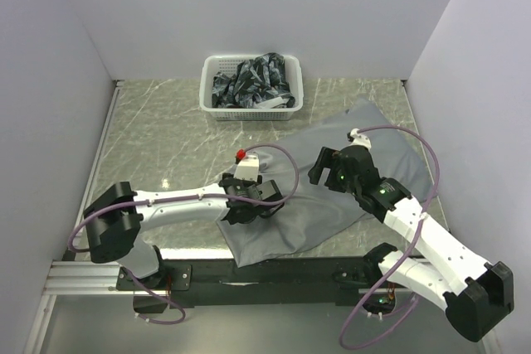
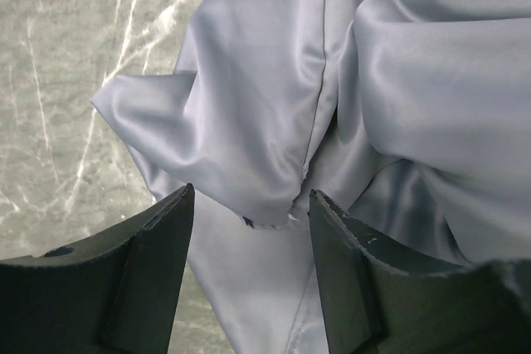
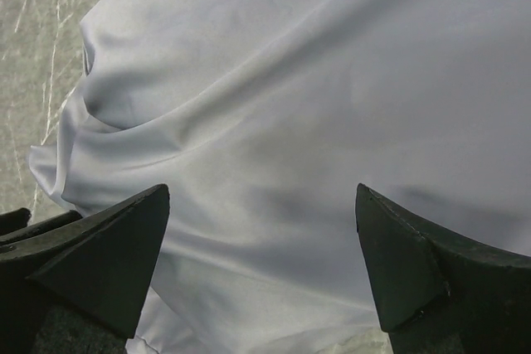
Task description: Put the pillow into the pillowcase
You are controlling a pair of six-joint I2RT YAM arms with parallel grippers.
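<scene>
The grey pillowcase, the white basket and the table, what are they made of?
The pillowcase looks like thin, smooth woven cloth, maybe satin: it has a soft sheen, loose folds and a stitched seam. The basket looks like hard white plastic, with a grid of small holes in its walls. The table looks like grey-green marble with pale veins, though it could be a printed surface.

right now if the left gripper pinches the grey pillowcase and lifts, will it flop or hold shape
Probably floppy: the pillowcase lies in soft folds, so it would likely drape from the left gripper. Its sheen suggests smooth fabric that may slip from a shallow pinch. It looks thin, so likely light.
</scene>
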